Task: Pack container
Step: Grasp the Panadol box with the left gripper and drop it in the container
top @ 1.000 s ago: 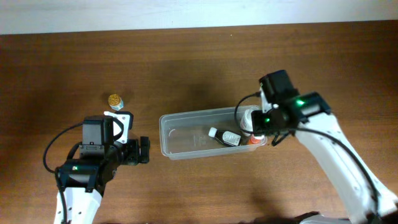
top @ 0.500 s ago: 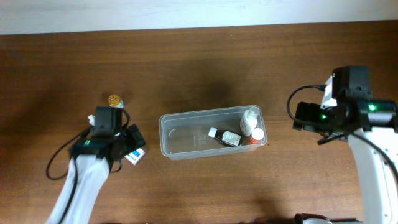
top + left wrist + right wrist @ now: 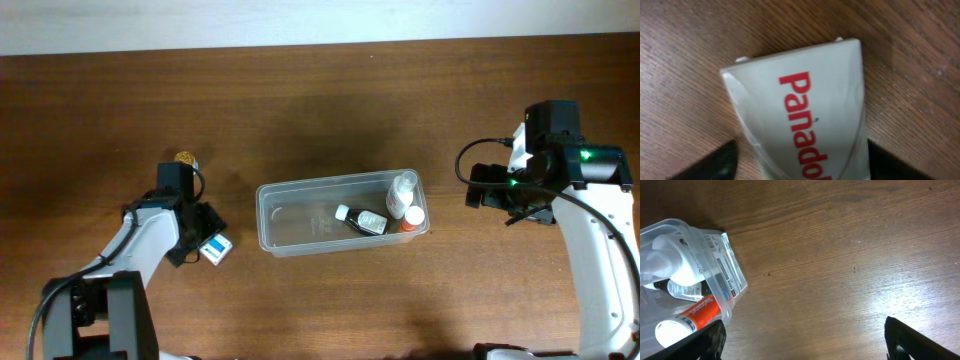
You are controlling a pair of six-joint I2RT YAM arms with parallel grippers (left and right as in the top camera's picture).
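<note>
Three bottles (image 3: pixel 362 219) sit in container (image 3: pixel 300 188); left fingers (image 3: pixel 710 162) are closing around box (image 3: pixel 805 110), right fingers (image 3: pixel 925 345) spread.

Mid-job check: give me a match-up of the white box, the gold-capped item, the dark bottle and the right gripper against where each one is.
1. white box
2. gold-capped item
3. dark bottle
4. right gripper

A. lying inside the container
B. open over bare wood, right of the container
C. loose on the table, far left of the container
D. between the left gripper's fingers

Pairs: 1-D, 2-C, 3-A, 4-B.
</note>
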